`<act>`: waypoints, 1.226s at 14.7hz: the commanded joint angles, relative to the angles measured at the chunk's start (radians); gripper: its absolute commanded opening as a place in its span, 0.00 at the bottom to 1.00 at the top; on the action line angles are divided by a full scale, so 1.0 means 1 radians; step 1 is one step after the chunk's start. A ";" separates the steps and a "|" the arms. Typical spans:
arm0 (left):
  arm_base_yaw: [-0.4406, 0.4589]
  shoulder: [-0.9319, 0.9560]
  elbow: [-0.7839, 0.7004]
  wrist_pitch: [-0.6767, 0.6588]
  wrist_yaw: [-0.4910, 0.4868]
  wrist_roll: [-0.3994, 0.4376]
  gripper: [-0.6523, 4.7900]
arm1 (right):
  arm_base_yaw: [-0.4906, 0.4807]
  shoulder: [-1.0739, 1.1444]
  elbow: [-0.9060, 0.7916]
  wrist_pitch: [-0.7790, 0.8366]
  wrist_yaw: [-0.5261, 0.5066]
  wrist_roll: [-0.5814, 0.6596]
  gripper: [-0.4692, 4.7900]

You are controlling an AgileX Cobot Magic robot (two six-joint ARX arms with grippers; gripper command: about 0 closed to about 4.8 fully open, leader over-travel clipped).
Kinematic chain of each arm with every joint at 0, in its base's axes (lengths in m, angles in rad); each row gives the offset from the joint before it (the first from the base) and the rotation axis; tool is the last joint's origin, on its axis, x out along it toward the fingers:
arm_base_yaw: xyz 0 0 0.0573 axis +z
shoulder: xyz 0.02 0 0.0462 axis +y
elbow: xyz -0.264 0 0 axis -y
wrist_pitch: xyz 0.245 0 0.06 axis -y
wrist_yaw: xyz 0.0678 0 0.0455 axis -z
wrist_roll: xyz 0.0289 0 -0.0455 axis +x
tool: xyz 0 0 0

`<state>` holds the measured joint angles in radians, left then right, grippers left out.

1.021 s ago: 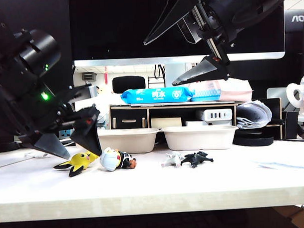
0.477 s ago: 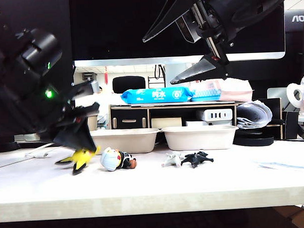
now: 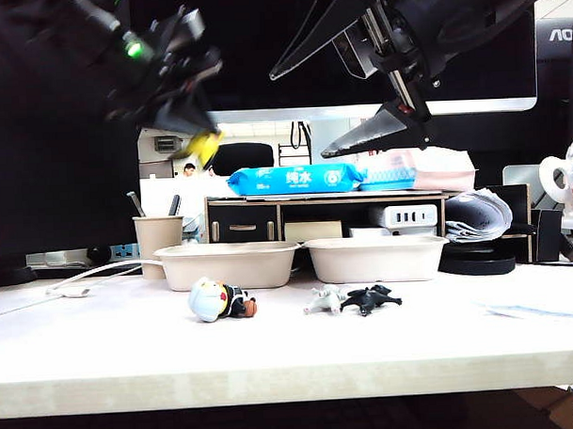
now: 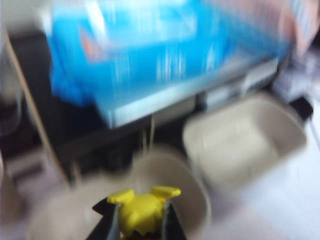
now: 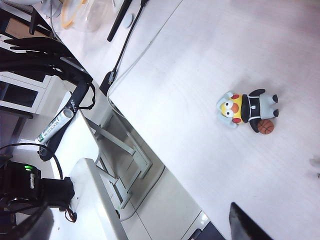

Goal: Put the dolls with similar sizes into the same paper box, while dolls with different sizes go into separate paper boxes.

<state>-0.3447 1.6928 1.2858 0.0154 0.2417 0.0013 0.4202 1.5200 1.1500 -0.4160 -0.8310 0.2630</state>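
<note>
Yellow doll (image 3: 205, 145) clamped in the left pincer (image 3: 191, 124), hanging high above the left paper box (image 3: 227, 265) and the worktop (image 3: 272, 351). Right pincer (image 3: 344, 99) standing wide apart, holding nothing, high over the right paper box (image 3: 377, 257). Blue-headed doll (image 3: 221, 300), whitish-grey doll (image 3: 325, 299) and black doll (image 3: 370, 298) lying on the worktop before the boxes. Left wrist view, blurred, showing the doll's yellow body (image 4: 141, 209) between the fingers (image 4: 109, 225), both boxes below. Right wrist view giving the blue-headed doll (image 5: 246, 108) from above.
</note>
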 commanded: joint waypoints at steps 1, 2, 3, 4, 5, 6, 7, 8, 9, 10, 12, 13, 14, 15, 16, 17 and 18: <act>0.004 0.113 0.106 0.000 0.010 0.001 0.11 | 0.001 -0.004 0.003 0.024 -0.006 -0.007 1.00; 0.004 0.153 0.135 -0.002 0.010 -0.002 0.11 | 0.001 -0.004 0.003 0.027 -0.006 -0.007 1.00; 0.004 0.184 0.151 -0.008 0.014 -0.002 0.11 | 0.000 -0.004 0.003 0.043 0.006 -0.017 1.00; 0.004 0.214 0.164 -0.019 0.031 -0.002 0.11 | 0.000 -0.004 0.003 0.087 0.029 -0.028 1.00; 0.004 0.248 0.173 -0.037 0.034 -0.002 0.11 | 0.000 -0.004 0.003 0.138 0.027 -0.024 1.00; 0.004 0.268 0.173 -0.043 0.035 -0.002 0.11 | 0.000 -0.004 0.003 0.153 0.028 -0.019 1.00; 0.004 0.288 0.173 -0.056 0.036 -0.002 0.11 | 0.000 -0.004 0.003 0.149 0.025 -0.016 1.00; 0.004 0.305 0.173 -0.068 0.036 -0.001 0.11 | 0.000 -0.004 0.003 0.134 0.025 -0.016 1.00; 0.004 0.315 0.173 -0.066 0.036 -0.001 0.11 | 0.000 -0.004 0.003 0.123 0.024 -0.016 1.00; 0.004 0.325 0.173 -0.051 0.034 0.005 0.16 | 0.000 -0.004 0.003 0.114 0.024 -0.016 1.00; 0.005 0.336 0.173 -0.005 0.033 0.032 0.37 | 0.000 -0.004 0.003 0.105 0.018 -0.016 1.00; 0.005 0.340 0.173 0.009 0.032 0.032 0.49 | 0.000 -0.004 0.003 0.098 0.016 -0.016 1.00; 0.005 0.340 0.173 0.012 0.031 0.024 0.69 | 0.000 -0.004 0.003 0.089 0.016 -0.016 1.00; 0.005 0.340 0.173 0.017 0.030 0.024 0.95 | 0.000 -0.004 0.003 0.082 0.016 -0.016 1.00; 0.005 0.339 0.174 0.023 0.024 0.022 1.00 | 0.000 -0.004 0.003 0.071 0.013 -0.017 1.00; 0.005 0.330 0.174 0.023 0.025 -0.006 1.00 | 0.000 -0.004 0.003 0.066 0.012 -0.017 1.00; 0.005 0.294 0.174 0.023 0.033 -0.052 1.00 | 0.000 -0.004 0.003 0.054 0.013 -0.029 1.00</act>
<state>-0.3408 2.0243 1.4532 0.0204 0.2653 -0.0132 0.4191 1.5204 1.1500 -0.3580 -0.8089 0.2443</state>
